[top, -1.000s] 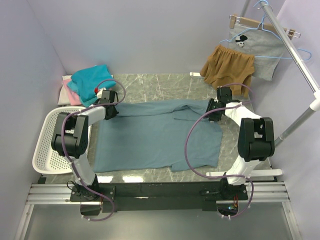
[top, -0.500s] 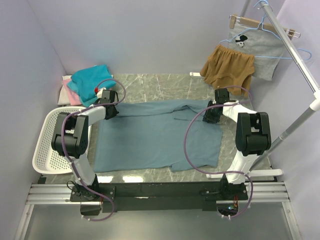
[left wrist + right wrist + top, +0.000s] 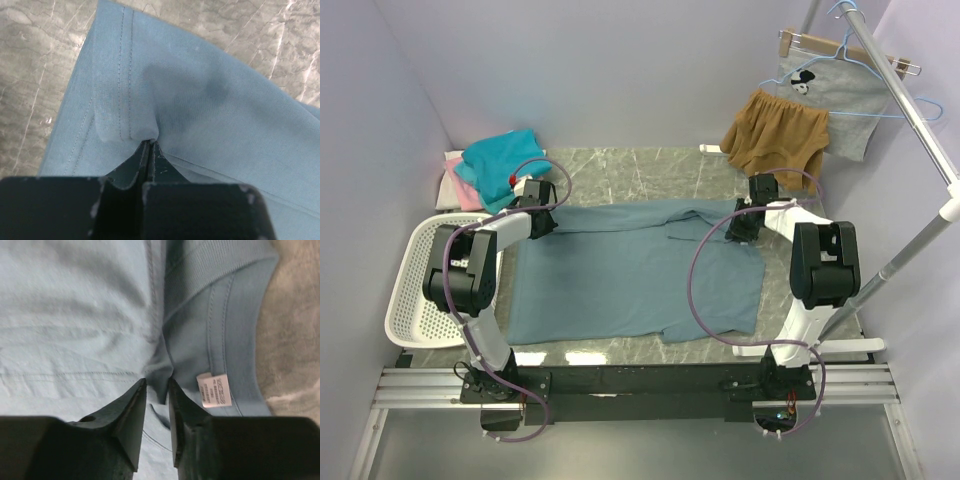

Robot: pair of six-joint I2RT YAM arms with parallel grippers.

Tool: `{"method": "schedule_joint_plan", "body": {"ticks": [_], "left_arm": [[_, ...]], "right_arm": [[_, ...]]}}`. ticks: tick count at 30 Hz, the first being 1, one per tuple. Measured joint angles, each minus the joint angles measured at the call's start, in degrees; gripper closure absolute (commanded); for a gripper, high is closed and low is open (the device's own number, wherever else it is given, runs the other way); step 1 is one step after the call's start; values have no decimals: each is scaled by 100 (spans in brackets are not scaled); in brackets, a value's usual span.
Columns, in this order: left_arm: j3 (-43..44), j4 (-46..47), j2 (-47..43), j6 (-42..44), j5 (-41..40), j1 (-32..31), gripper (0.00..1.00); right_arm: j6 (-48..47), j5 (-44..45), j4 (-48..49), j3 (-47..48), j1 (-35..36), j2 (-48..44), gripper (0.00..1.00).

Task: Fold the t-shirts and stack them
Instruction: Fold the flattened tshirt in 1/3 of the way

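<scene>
Across the counter's middle: the grey-blue t-shirt [image 3: 630,270] lies spread flat, its outline as it was a second ago.
Counter [image 3: 650,170]: bare marble runs along the far edge, and only a thin strip shows along the near edge.
Right arm [image 3: 825,270]: it has moved slightly left over the shirt since a second ago and has barely shifted in the last half-second.
Left arm [image 3: 460,275]: same pose throughout.
Basket [image 3: 405,300]: sits off the left edge, partly hidden behind the left arm.
Far left corner: the teal t-shirt [image 3: 505,155] lies heaped over the pink t-shirt [image 3: 460,190], which is mostly covered.
Far right corner: the shorts [image 3: 775,135] and the printed grey garment [image 3: 840,95] hang above it.
Left gripper [image 3: 149,145]: fingers pressed together on the shirt's stitched hem [image 3: 125,75].
Right gripper [image 3: 157,385]: fingers nearly closed, pinching a fold beside the collar [image 3: 210,265].
Tag [image 3: 214,390]: white, print unreadable.
</scene>
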Motion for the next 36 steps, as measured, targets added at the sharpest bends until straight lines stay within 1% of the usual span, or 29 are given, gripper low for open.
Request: {"method": "schedule_joint_plan", "body": {"ticks": [2,3,4,5,12,14,22,26,31,32,33,35,36], "left_arm": [[0,0,0,0,0,0,99],[0,0,0,0,0,0,99],[0,0,0,0,0,0,99],[0,0,0,2,0,0,99],[2,-20,0,2,-2,0,99],[7,-24,0,2,-4,0,99],[44,-81,0,2,-20,0,99],[55,-96,0,2,-20,0,99],[55,-107,0,2,-24,0,99],[55,-107,0,2,-28,0,99],[55,-109,0,2,-37,-2,99],[61,-122,0,4,-46,-2,99],[66,-131,0,4,-50,0,99]], "right_arm": [[2,-22,13,59,0,46,81],[-2,-33,22,76,0,59,92],[4,-39,31,87,0,68,97],[4,-50,42,90,0,68,100],[-2,-221,68,17,0,-105,100],[2,-282,48,-68,0,-361,100],[11,-483,-142,-219,0,-1932,100],[39,-586,-310,-380,4,-2295,100],[90,-756,-728,-957,81,-2758,100],[94,-787,-811,-1056,105,-2833,95],[96,-796,-887,-1126,116,-2883,82],[114,-754,-957,-1248,138,-2933,82],[120,-691,-994,-1311,146,-2942,77]]}}
